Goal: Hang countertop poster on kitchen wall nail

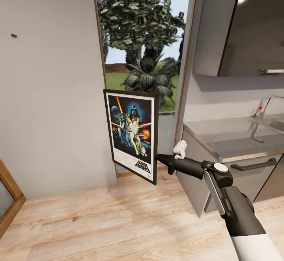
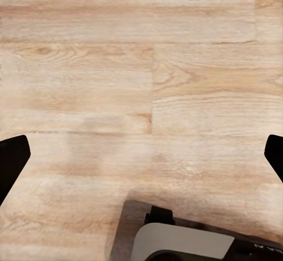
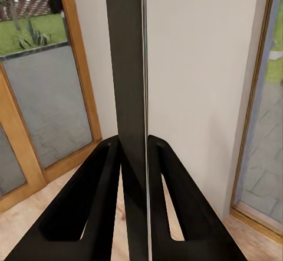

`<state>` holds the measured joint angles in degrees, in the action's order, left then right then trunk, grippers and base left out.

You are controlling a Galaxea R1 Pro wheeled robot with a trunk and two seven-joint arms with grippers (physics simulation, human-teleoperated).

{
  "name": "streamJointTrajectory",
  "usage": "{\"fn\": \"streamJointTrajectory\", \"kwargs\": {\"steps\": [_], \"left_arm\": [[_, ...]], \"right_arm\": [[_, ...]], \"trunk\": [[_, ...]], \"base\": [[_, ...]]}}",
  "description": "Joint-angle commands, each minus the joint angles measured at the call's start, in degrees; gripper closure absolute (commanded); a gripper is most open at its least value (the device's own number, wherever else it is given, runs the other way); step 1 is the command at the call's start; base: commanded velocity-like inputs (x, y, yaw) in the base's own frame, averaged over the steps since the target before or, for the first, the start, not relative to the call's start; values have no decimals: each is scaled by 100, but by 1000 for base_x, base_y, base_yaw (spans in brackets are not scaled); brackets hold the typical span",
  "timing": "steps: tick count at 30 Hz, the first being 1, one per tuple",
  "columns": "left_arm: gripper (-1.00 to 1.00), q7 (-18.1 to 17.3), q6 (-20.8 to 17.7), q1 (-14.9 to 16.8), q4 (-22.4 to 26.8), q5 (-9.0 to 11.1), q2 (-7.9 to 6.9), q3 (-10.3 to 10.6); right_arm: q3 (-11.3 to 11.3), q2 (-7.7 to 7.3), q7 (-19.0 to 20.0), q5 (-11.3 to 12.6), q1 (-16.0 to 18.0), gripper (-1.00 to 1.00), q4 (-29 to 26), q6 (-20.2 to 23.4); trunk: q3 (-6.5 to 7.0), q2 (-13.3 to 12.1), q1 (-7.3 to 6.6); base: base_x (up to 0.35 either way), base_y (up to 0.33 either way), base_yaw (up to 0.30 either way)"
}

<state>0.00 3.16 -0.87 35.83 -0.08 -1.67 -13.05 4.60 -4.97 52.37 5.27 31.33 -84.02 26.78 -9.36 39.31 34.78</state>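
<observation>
The poster [image 1: 131, 133], black-framed with a white border and Star Wars art, hangs upright in the air in front of the doorway, held by its right edge in my right gripper [image 1: 159, 158]. In the right wrist view the poster [image 3: 127, 84] shows edge-on as a dark slat clamped between the two black fingers [image 3: 88, 208]. A small dark wall nail [image 1: 14, 35] sticks out of the grey wall, up and to the left of the poster. The grey kitchen countertop [image 1: 232, 142] with its sink and tap lies at the right. My left gripper [image 2: 141, 155] stands open over the wooden floor.
Dark grey cabinets [image 1: 244, 170] stand under the countertop, and a wall cupboard [image 1: 240, 24] hangs above it. A glass doorway with plants [image 1: 146, 60] lies behind the poster. A wooden door frame [image 1: 10, 198] shows at the lower left. Light wood floor [image 1: 118, 221] spreads in front.
</observation>
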Motion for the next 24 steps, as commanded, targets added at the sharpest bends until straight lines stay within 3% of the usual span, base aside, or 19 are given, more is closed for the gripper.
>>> {"fn": "streamJointTrajectory", "kwargs": {"steps": [1,24], "left_arm": [[-100,0,9,-1,5,-1,1,-6],[-100,0,9,-1,4,-1,0,-4]], "right_arm": [[6,-4,2,66,5,100,0,65],[6,-4,2,62,5,100,0,65]], "trunk": [[11,-35,-21],[424,-957,-526]], "base": [[0,0,0],[0,0,0]]}}
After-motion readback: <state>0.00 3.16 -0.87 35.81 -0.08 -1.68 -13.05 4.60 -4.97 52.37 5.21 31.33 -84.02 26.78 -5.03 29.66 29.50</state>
